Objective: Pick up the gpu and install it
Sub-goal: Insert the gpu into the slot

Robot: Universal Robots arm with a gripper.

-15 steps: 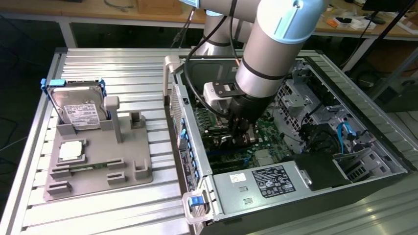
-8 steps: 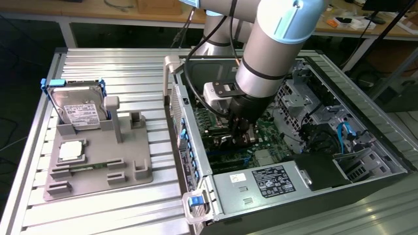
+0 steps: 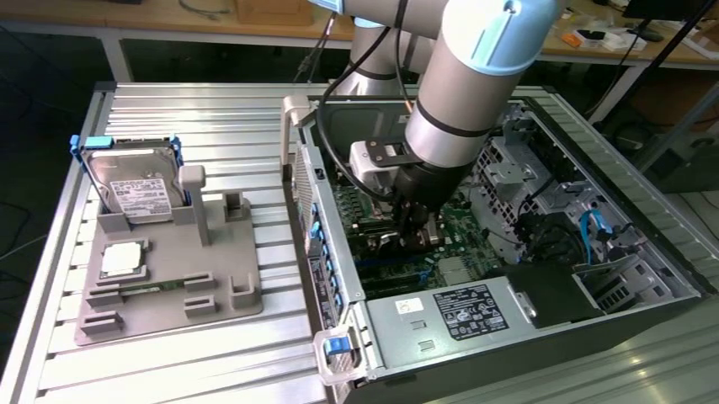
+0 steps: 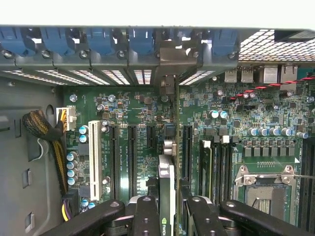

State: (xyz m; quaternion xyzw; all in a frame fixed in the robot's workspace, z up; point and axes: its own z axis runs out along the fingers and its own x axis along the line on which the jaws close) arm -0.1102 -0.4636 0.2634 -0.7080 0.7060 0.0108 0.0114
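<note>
Gpu (image 4: 166, 179) edge-on within grip of tool (image 4: 167, 214)

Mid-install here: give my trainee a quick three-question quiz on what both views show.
1. True or false: the gripper is shut on the thin dark expansion card with the grey metal bracket.
2. Where is the boxy silver hard drive in its blue frame? A) on the floor B) upright on the grey fixture C) in the gripper
3. Fill in: beneath the card lies the green ____.
Key: 1 true; 2 B; 3 motherboard.
</note>
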